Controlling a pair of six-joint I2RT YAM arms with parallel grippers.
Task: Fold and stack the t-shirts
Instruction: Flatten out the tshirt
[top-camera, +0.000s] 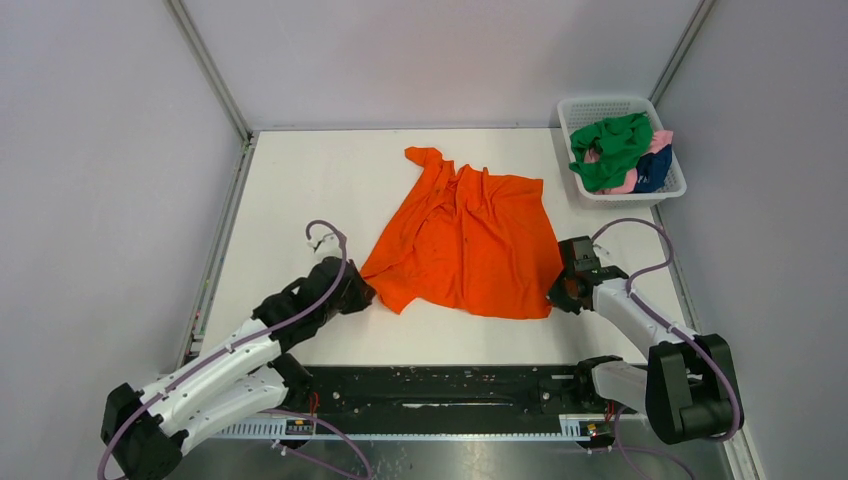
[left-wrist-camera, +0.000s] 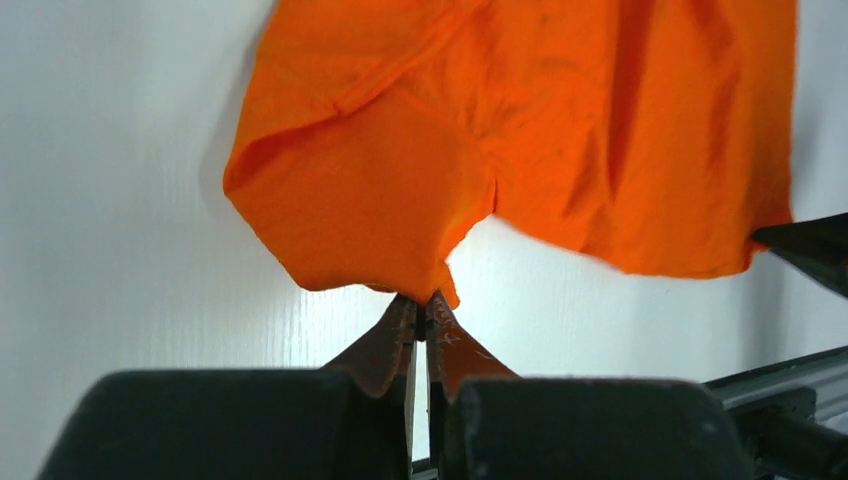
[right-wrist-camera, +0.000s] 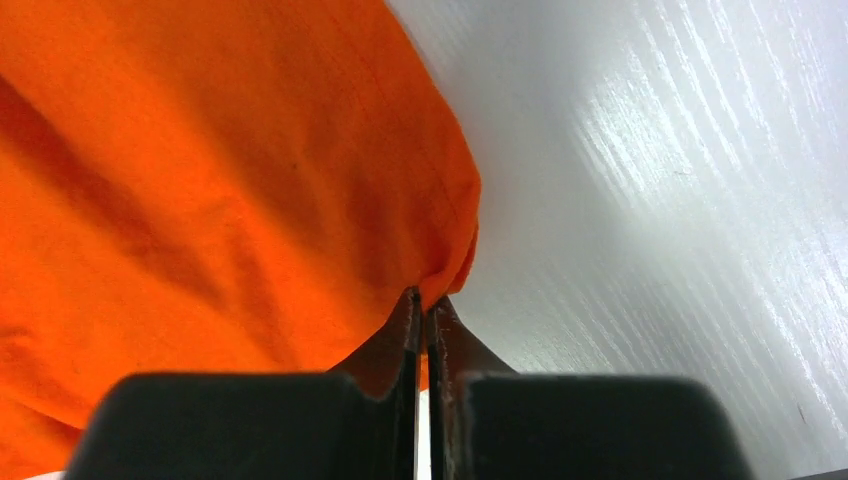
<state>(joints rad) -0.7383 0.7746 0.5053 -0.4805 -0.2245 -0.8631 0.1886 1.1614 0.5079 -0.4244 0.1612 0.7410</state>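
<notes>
Seen from above, the fingertips of the left gripper (top-camera: 362, 296) and the right gripper (top-camera: 558, 292) are hidden beneath the arms' own bulk at a sleeve and the hem, respectively, of the orange t-shirt (top-camera: 465, 240), so neither pinch can be made out there. The left wrist view cuts the shirt off along its top edge. The right wrist view cuts it off at the top and left, and the nearest cloth there is blurred. In the basket (top-camera: 600, 108), the green t-shirt (top-camera: 612, 148) covers most of the pink t-shirt (top-camera: 625, 184) and the navy t-shirt (top-camera: 654, 169), whose shapes and folds cannot be told.
</notes>
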